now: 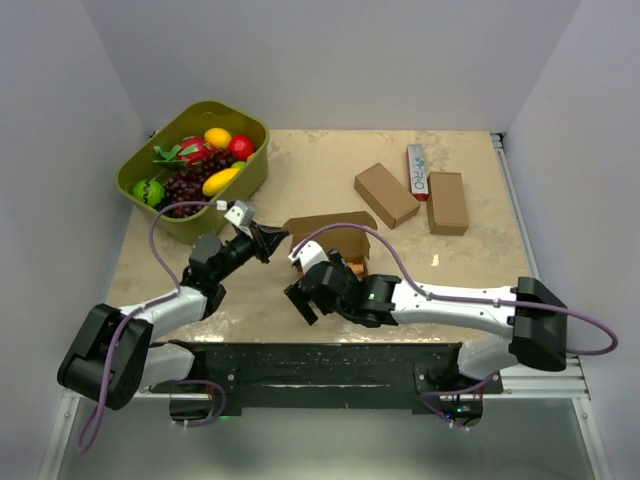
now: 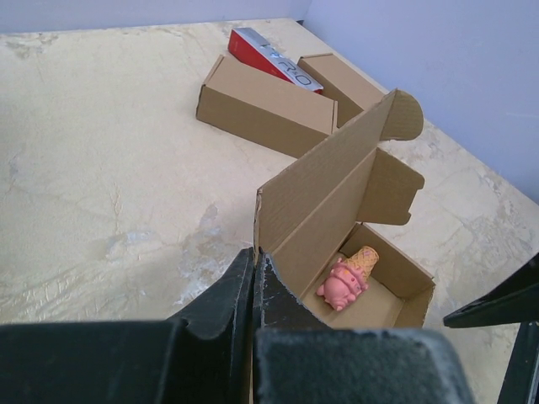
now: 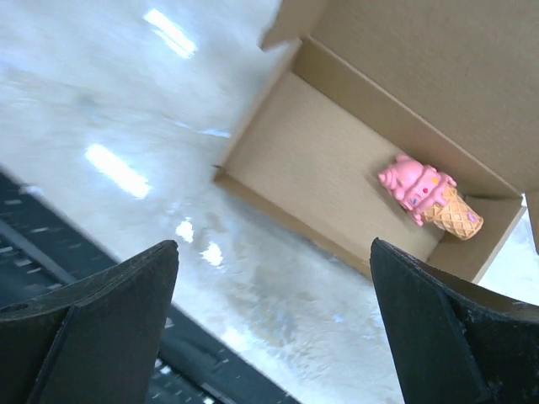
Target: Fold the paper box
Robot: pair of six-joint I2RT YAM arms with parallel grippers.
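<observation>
The paper box (image 1: 335, 228) sits open at the table's middle, lid panel (image 2: 337, 181) standing upright with its small side flaps spread. A pink ice-cream toy (image 2: 347, 279) lies inside on the box floor (image 3: 320, 160), also seen as the toy (image 3: 421, 192) from the right wrist. My left gripper (image 1: 278, 240) is at the box's left end, its jaws (image 2: 253, 261) shut on the near corner of the lid panel. My right gripper (image 1: 310, 285) hovers open just in front of the box, and between its fingers (image 3: 274, 244) there is only table.
A green basket (image 1: 250, 170) of fruit stands at the back left. Two plain closed brown boxes (image 1: 385, 193) (image 1: 447, 202) and a white-and-red carton (image 1: 417, 170) lie at the back right. The table's near edge and black rail run on the near side of my right gripper.
</observation>
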